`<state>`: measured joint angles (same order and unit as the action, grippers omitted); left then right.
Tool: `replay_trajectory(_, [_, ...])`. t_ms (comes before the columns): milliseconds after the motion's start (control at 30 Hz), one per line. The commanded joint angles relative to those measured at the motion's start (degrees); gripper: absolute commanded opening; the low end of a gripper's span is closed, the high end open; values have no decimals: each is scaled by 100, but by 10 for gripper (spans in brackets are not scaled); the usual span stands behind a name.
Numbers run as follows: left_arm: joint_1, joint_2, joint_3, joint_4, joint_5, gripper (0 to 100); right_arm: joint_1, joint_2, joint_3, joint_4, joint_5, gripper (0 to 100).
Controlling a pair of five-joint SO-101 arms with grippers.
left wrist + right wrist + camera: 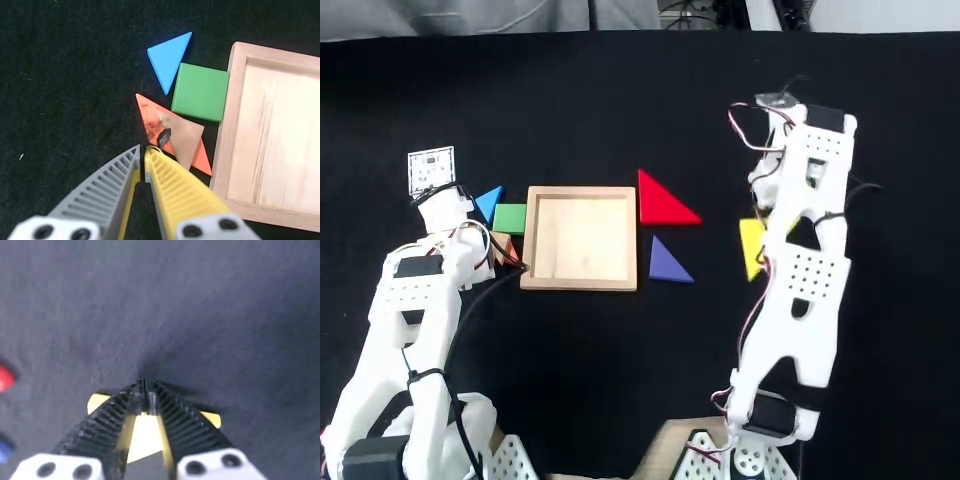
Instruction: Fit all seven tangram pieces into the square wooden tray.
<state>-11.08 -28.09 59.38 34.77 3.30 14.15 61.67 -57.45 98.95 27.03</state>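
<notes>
Orange triangle (170, 132) sits at the wooden tray's (580, 284) nine o'clock, just ahead of the closed left jaws; right jaws, likewise together, hover over the yellow triangle (751, 245).

The tray (227, 140) is pale unpainted wood with visible grain. The orange triangle (175, 132) has a bare-wood-coloured triangle lying on top. The table cloth (60, 75) is black, matt, slightly fuzzy.
</notes>
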Motion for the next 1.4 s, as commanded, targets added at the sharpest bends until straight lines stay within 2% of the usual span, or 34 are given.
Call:
replay_trajectory(0, [-13,9,-48,-79,26,30,88,-1305,1235,229,712,11])
replay_trajectory(100, [-13,9,-48,-79,26,30,193,-2026,1815,149,1055,11])
replay_trajectory(200, [-13,9,-48,-79,26,30,492,-2492,1938,-484,1064,11])
replay_trajectory(300, [-13,9,-40,-79,26,30,677,-2396,1956,-1178,1081,11])
replay_trajectory(400, [-13,9,-31,-79,26,30,721,-1886,1903,-1389,1143,11])
replay_trajectory(633, [-13,9,-31,-88,26,30,932,-1182,1912,-800,1943,11])
replay_trajectory(800, [-13,9,-40,-88,26,30,1415,-1182,1956,185,3112,11])
replay_trajectory(900, [-13,9,-40,-88,26,30,1864,-1253,2176,220,3578,11])
replay_trajectory(1067, [-13,18,-40,-88,26,30,2101,-1859,3662,158,4501,11])
replay_trajectory(1367, [-13,35,-31,-88,26,30,1248,-4497,7064,-1635,4457,11])
